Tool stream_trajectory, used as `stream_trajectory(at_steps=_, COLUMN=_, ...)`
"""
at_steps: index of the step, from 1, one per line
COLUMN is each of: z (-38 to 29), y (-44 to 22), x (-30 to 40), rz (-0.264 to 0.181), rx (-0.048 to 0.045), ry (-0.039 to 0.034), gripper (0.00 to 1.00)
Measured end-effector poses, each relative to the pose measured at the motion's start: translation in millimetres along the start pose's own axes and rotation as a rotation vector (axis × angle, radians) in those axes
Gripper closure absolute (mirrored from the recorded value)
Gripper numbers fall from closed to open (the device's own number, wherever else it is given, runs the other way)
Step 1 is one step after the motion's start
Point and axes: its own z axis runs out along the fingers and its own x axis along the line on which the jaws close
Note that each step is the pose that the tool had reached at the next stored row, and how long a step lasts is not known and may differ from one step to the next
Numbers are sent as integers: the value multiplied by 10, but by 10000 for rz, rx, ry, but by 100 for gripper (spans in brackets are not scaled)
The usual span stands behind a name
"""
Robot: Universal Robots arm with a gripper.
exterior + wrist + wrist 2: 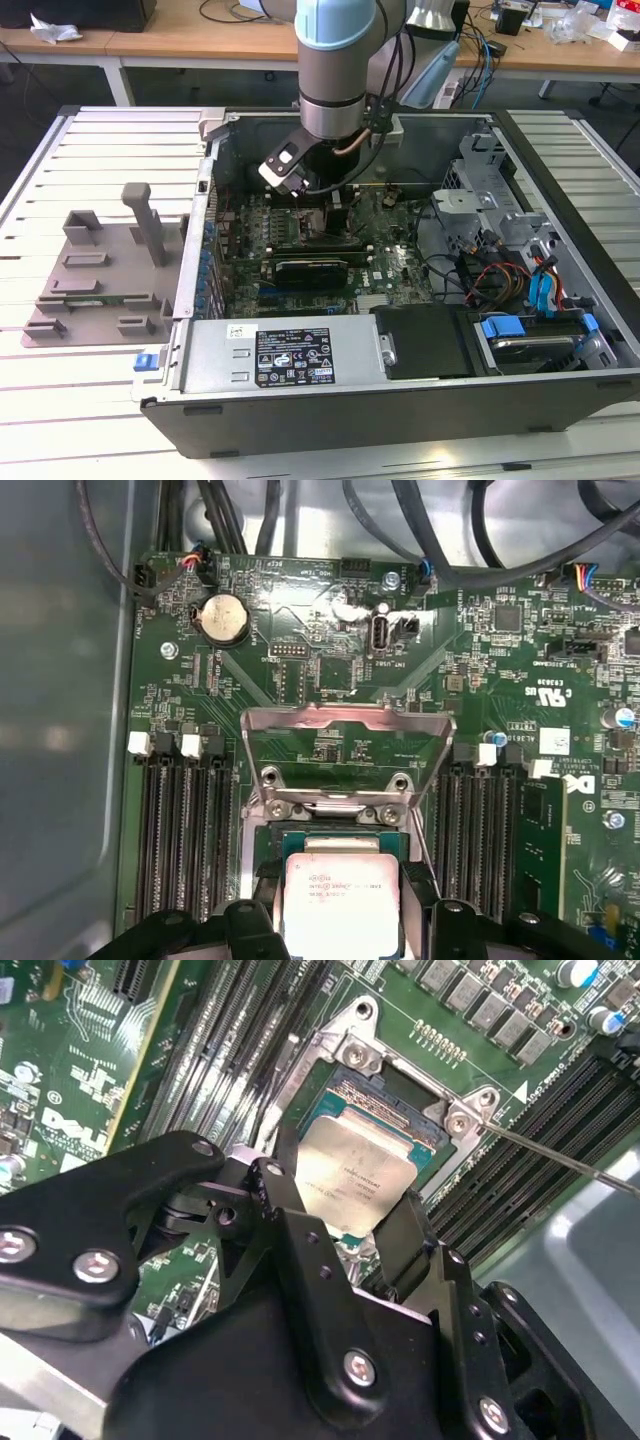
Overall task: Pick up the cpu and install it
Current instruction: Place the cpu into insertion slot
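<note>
Contact shows plainly in both wrist views: the two black fingers [283,1210] of the pincer [345,1210] lie tight against opposite edges of the cpu [352,1175]. The chip is clamped between them, and the jaws stand only as far apart as the chip is wide. Its pale silvery top faces up and we see a thin greenish rim around it.

We find the cpu right at the black socket [335,832] of the green motherboard [330,680]. We cannot tell whether it already rests in the socket or hangs just above it. The metal load plate [345,720] stands tilted up and open beside the socket, and memory slots [180,830] run along both of the socket's sides. A round coin battery [224,618] sits further off on the board.

In the exterior view we see the arm [335,80] reaching down into the open computer case [330,425]. The case lies flat on the slatted counter [100,140] and stops short of the counter's edge on the exterior view's right. A grey fixture plate [100,290] lies near the opposite edge, just beside the case.
</note>
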Motion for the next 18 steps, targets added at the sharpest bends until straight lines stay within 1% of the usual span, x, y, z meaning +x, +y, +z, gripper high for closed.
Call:
stream_trajectory(at_steps=2, z=22, y=-1, x=6, rz=1, rx=-2, ry=28, gripper=45)
stream_trajectory(at_steps=3, z=28, y=-2, x=12, rz=2, rx=-2, ry=29, gripper=45)
stream_trajectory(at_steps=9, z=36, y=-35, x=20, rz=1, rx=-2, ry=29, gripper=45)
stream_trajectory(at_steps=10, z=46, y=-42, x=21, rz=2, rx=-4, ry=32, gripper=45)
stream_trajectory(at_steps=12, z=57, y=-43, x=20, rz=71, rx=0, ry=28, gripper=45)
stream_trajectory(at_steps=13, z=59, y=-43, x=20, rz=181, rx=0, ry=24, gripper=45)
stream_trajectory(at_steps=18, z=62, y=-44, x=20, rz=282, rx=-1, ry=18, gripper=45)
